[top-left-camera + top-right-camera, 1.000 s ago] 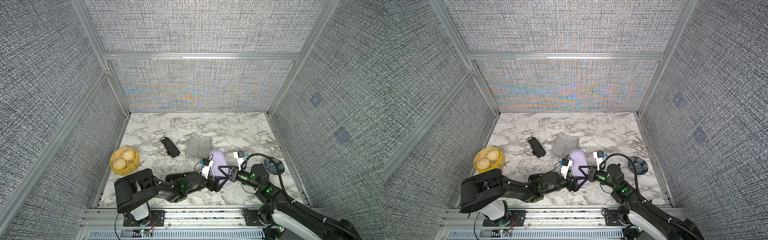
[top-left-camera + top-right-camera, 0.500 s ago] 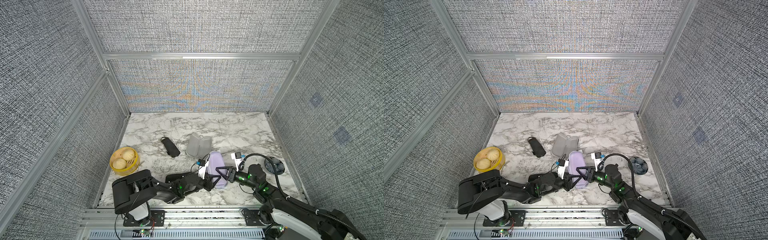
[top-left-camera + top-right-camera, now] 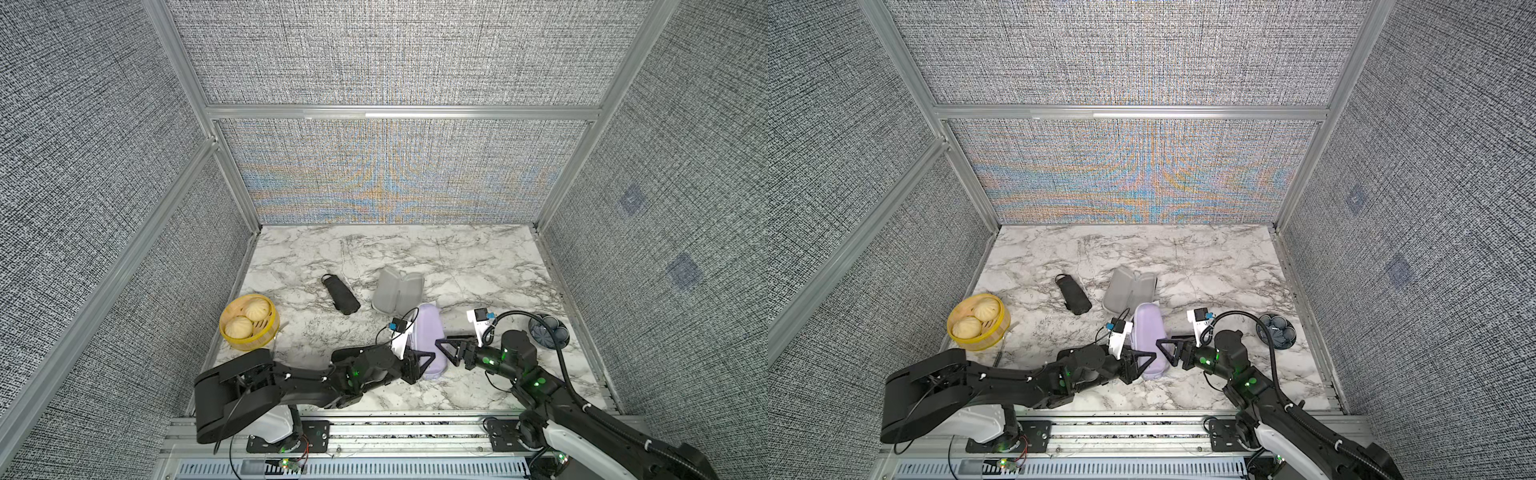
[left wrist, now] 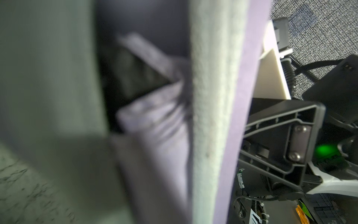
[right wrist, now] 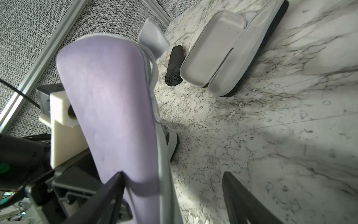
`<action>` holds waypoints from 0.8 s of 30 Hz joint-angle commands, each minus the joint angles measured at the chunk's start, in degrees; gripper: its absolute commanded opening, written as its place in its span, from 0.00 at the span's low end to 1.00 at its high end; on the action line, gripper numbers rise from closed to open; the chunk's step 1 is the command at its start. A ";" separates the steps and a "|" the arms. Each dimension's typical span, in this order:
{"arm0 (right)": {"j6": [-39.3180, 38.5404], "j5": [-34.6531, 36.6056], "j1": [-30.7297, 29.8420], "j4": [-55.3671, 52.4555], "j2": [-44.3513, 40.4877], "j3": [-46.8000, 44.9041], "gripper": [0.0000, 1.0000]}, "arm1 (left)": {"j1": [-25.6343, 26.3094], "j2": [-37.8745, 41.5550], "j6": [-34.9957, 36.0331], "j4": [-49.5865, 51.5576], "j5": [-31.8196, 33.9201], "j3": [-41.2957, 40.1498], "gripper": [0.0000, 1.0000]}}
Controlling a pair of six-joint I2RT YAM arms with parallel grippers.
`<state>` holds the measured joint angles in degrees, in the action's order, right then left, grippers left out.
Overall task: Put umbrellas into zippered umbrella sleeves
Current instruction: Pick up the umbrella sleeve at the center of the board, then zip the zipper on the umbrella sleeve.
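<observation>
The lavender case (image 3: 428, 340) is held up above the front middle of the marble table (image 3: 478, 266), its halves drawn nearly together. Through the gap between them, the left wrist view shows the folded lavender umbrella (image 4: 155, 124) inside. So one umbrella looks to be in, with the zip apparently not yet closed.

The left gripper (image 3: 419, 361) sits against the case's near left side; whether its jaws pinch the rim I cannot tell. The right gripper (image 3: 444, 343) is just right of the case, jaws spread wide and holding nothing, one finger (image 5: 114, 182) against the lavender shell.

Farther back, a black umbrella (image 3: 340, 293) lies loose on the table. It is just left of an open case (image 3: 397, 289) whose grey-lined halves are empty, so that pair is left to do. At the left, a yellow basket (image 3: 248, 322) holds two buns (image 3: 257, 308).
</observation>
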<state>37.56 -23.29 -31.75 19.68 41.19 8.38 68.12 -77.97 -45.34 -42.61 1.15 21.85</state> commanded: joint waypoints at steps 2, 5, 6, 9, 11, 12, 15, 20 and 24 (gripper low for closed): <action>-10.52 3.66 0.15 -6.66 -0.08 1.19 0.81 | -2.12 7.39 -0.80 10.27 -6.08 -0.51 0.14; -15.32 0.49 0.18 -1.49 1.13 0.05 0.78 | -4.39 12.69 -0.20 21.86 -10.39 0.85 0.14; -16.42 -0.17 0.15 -0.02 1.26 -0.34 0.78 | -4.89 14.27 0.74 23.84 -11.45 1.05 0.14; -22.07 -0.84 -0.19 3.69 0.39 -1.97 0.74 | -5.40 18.61 3.53 28.33 -14.84 1.99 0.14; -24.34 -1.25 -0.88 8.77 0.18 -3.96 0.73 | -6.08 20.23 4.11 29.96 -17.70 2.65 0.14; -25.28 -1.83 -1.31 11.20 0.30 -4.68 0.73 | -6.71 20.46 4.20 30.34 -18.98 2.82 0.14; -29.25 -1.05 -3.68 13.41 0.88 -4.71 0.73 | -8.80 19.04 4.52 28.07 -25.48 3.03 0.14; -36.38 2.79 -9.02 17.01 1.86 -5.77 0.70 | -9.44 15.40 5.23 25.65 -33.30 4.82 0.13; -39.87 3.56 -10.62 20.06 2.59 -6.70 0.64 | -11.03 15.51 5.81 26.72 -36.76 5.75 0.13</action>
<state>2.55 -21.28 -41.78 34.61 43.55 1.80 57.82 -62.89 -41.36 -13.23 -30.15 26.96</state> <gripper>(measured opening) 0.638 0.378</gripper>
